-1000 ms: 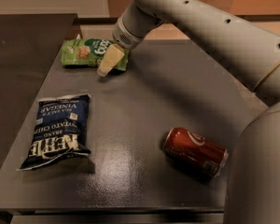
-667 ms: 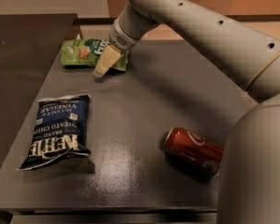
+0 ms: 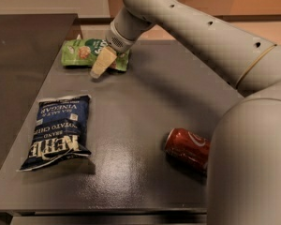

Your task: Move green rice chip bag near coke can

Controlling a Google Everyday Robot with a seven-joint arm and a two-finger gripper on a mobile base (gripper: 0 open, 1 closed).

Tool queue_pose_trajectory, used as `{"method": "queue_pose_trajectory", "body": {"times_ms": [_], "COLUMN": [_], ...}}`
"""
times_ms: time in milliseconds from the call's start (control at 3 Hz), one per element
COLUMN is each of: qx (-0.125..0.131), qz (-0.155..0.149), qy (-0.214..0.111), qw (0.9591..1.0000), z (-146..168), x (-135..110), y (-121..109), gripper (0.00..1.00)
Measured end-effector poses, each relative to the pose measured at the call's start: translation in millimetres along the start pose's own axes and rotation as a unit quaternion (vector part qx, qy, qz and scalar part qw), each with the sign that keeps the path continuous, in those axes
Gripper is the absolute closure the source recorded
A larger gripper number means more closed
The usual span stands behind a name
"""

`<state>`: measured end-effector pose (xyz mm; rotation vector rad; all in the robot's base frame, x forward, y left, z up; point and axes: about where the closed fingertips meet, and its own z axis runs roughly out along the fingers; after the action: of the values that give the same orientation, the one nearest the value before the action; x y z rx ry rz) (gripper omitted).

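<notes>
The gripper (image 3: 101, 65) is low over the right part of the green rice chip bag (image 3: 79, 52), at the far side of the table (image 3: 145, 93). It has slid a tiny bit left, but the bag has not moved, so the job is only starting. I cannot tell if the gripper is wide or narrow. The coke can (image 3: 187, 146) lies on its side, well apart. Both the green bag and the blue chip bag (image 3: 56, 130) look shut.
</notes>
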<state>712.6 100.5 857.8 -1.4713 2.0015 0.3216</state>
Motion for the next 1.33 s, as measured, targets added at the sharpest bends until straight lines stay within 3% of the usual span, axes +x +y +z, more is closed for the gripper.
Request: {"method": "queue_pose_trajectory", "body": {"times_ms": [333, 1000, 1333], "qx": [0.002, 0.009, 0.017], "qz": [0.005, 0.017, 0.018], "qy": [0.008, 0.022, 0.022], "qw": [1.0000, 0.9996, 0.9995], "z": [4, 3, -12], "x": [-3, 6, 13], "y": [-4, -14, -19], "gripper": [0.18, 0.64, 0.88]}}
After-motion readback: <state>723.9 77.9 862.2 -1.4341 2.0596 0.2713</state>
